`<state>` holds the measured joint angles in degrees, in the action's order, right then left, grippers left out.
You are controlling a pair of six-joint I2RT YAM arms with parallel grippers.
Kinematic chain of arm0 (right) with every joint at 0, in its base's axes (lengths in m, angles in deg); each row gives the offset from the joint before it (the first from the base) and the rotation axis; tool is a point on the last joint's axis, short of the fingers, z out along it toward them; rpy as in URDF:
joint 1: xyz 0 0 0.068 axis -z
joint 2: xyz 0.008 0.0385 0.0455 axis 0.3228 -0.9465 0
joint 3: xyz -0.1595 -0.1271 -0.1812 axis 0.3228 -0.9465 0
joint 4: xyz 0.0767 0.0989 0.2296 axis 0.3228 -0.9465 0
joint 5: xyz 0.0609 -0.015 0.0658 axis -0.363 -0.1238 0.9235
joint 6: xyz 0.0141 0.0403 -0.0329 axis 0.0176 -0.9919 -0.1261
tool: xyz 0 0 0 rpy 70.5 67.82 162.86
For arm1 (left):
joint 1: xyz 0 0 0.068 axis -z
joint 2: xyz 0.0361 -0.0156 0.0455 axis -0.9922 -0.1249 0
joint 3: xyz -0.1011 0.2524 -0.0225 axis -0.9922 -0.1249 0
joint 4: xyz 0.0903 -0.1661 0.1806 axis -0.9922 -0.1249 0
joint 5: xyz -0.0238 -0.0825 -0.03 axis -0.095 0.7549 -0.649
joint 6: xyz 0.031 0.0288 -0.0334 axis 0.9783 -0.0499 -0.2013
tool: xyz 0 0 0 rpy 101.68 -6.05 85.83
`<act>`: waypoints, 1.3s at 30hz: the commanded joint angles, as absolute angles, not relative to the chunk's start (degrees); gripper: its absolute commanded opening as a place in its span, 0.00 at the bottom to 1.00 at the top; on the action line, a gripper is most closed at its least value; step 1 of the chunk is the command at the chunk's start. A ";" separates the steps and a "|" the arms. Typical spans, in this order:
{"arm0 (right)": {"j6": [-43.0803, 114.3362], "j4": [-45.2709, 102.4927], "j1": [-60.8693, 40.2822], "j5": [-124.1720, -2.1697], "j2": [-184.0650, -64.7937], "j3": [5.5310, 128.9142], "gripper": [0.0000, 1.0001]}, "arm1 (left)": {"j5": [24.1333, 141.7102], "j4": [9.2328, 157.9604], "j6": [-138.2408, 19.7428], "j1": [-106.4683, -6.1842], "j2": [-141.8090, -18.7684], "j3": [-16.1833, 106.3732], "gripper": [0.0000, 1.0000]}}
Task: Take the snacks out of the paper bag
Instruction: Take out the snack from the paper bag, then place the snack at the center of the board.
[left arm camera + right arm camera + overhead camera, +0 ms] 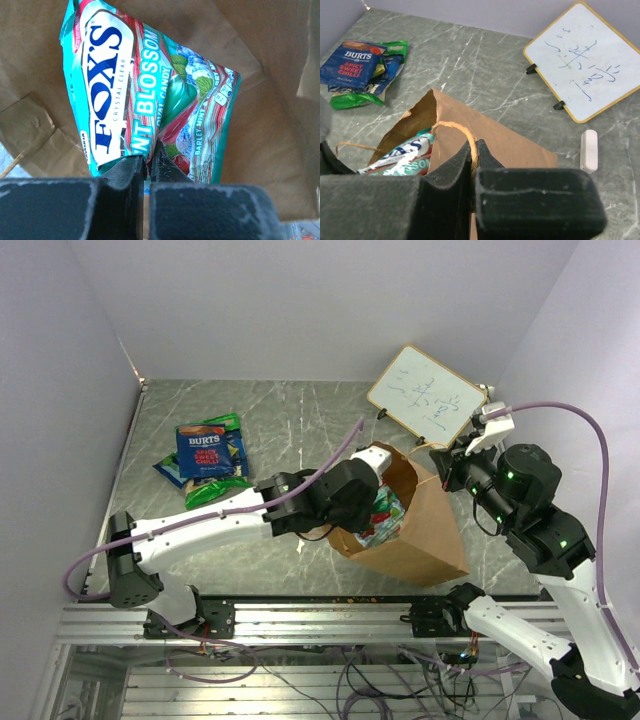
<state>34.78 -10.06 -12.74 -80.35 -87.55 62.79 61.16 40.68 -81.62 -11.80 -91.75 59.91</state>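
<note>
1. Several snack packets (208, 462) lie out, well left of the left pincer (148, 161).
2. Inside the paper bag (425, 530), the left pincer pinches the Fox's packet (145, 90), not yet out.
3. The right pincer (472, 150) clamps the bag's handle.

White links (200, 525), black joints (340, 495), lilac cables (550, 405), green LEDs (509, 476), black foam pincers (148, 162).

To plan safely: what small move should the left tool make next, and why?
Probably pull the left tool back out of the paper bag, bringing the Fox's packet along. It looks closed on the packet's edge inside the bag, and the right tool pinches the bag's handle, steadying it.
</note>
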 commanded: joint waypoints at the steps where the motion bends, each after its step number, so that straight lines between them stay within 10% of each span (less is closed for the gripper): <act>1: 33.32 -10.00 -12.90 -83.69 -85.83 62.54 0.00 | 59.24 40.64 -79.91 -12.35 -87.63 59.60 0.07; 19: 22.62 -11.06 -12.90 -86.72 -84.50 65.40 0.00 | 58.27 36.31 -78.03 -23.76 -78.50 69.71 0.07; 39: 30.02 -7.68 -12.85 -77.79 -88.21 66.05 0.00 | 29.53 32.41 -85.47 -34.40 -74.03 62.77 0.07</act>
